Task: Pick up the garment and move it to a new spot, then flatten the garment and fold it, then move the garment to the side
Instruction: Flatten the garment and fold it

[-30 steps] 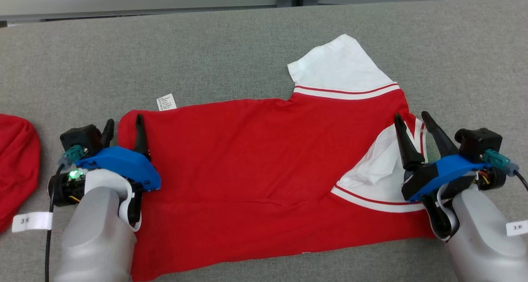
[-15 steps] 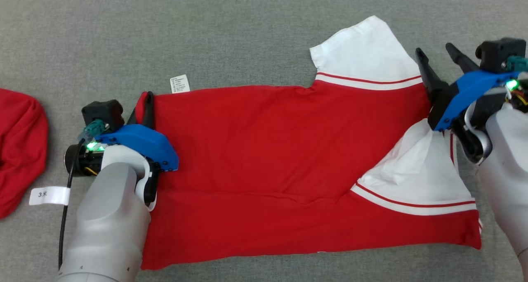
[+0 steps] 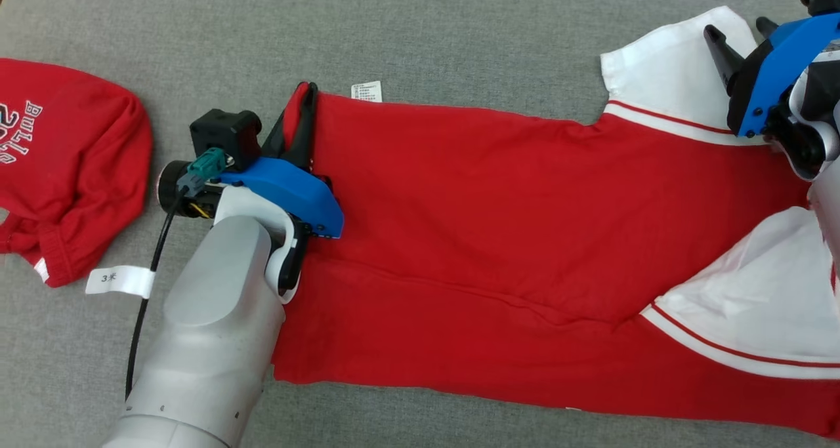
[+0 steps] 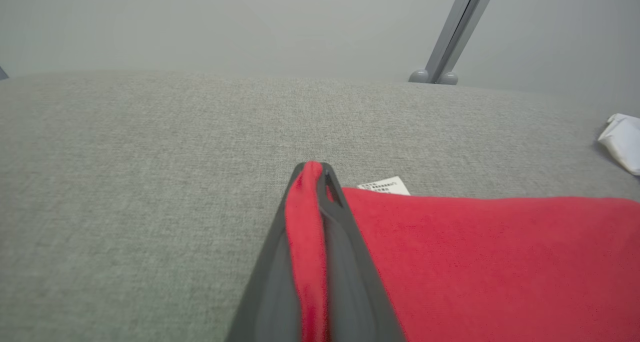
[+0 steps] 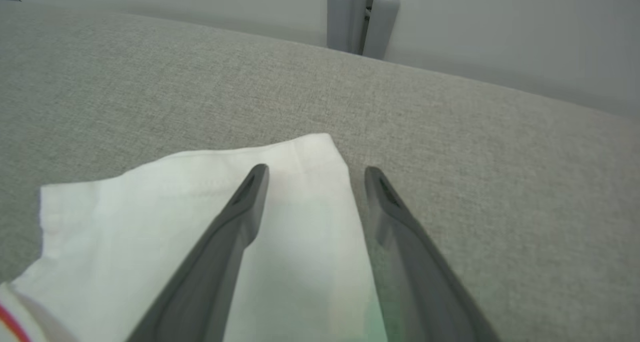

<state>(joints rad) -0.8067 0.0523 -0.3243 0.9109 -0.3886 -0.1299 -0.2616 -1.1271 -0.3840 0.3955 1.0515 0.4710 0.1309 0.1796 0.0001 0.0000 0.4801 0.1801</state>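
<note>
Head view has the garment (image 3: 499,205) spread across the tabletop (image 3: 426,35), its ten-o'clock corner clamped in the left end effector (image 3: 304,97), while the right end effector (image 3: 738,28) hangs with fingers apart over the white sleeve (image 3: 663,61) at two o'clock, seemingly to pull the cloth taut.

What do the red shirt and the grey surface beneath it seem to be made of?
Red shirt: soft matte knit, probably cotton; it creases and looks finely napped up close. Grey surface: matte woven cloth, perhaps upholstery; a speckled weave shows.

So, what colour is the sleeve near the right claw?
The sleeve is white, with a red stripe at its base; clearest in the head view.
</note>
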